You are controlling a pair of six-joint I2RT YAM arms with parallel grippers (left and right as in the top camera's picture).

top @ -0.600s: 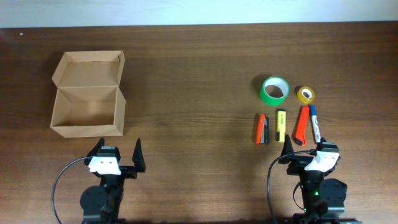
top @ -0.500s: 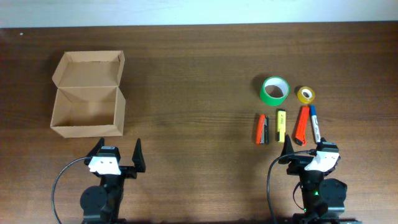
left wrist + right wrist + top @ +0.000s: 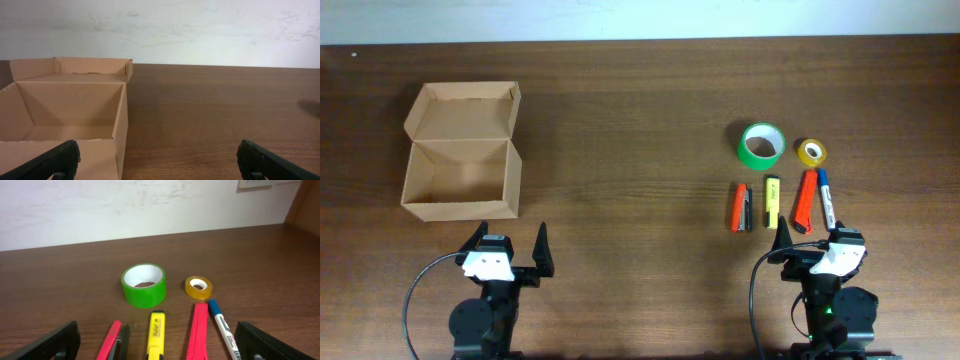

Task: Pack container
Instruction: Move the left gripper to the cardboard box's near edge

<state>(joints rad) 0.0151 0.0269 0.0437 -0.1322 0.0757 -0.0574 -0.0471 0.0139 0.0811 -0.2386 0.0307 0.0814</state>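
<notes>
- Your box (image 3: 460, 209) sits on the left side of the table (image 3: 640, 100), lid flap folded back toward the far edge and the inside bare.
- Your left claw (image 3: 510, 236) is raised at the near edge, just in front of the box and apart from it, fingers spread wide and holding nothing.
- In the left wrist view, the box's (image 3: 120, 130) front wall fills the lower left, between and beyond the left claw's (image 3: 157, 152) parted tips.
- Your right claw (image 3: 815, 238) sits at the near edge on the right, jaws wide apart and empty.
- Just ahead of it lie four items side by side: a red-and-black one (image 3: 741, 207), a highlighter (image 3: 771, 201), a red box cutter (image 3: 806, 201) and a blue marker (image 3: 826, 197).
- Beyond those stand a green tape (image 3: 761, 146) and a smaller yellow tape (image 3: 811, 152), close together but not touching.
- All the loose items are well apart from the box.
</notes>
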